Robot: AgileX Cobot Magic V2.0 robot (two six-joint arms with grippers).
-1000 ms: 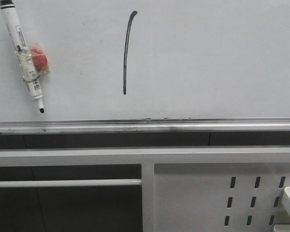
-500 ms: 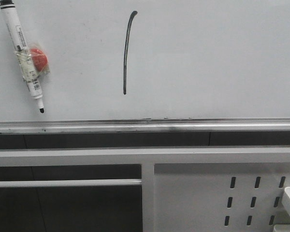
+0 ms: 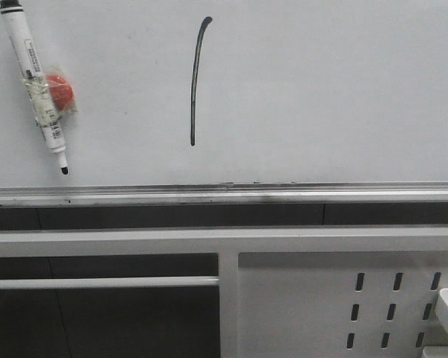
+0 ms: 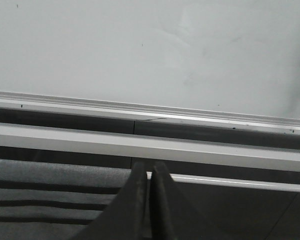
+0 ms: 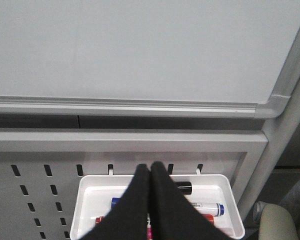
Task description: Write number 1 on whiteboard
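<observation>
Already we see the number 1 [image 3: 195, 80] drawn on the whiteboard [image 3: 321, 97], at eleven o'clock from centre. Both grippers, left [image 4: 150, 187] and right [image 5: 150, 187], are clenched empty. We judge the marker [image 3: 34, 89] at nine o'clock light, rigid, slippery; grip mid-barrel.
</observation>
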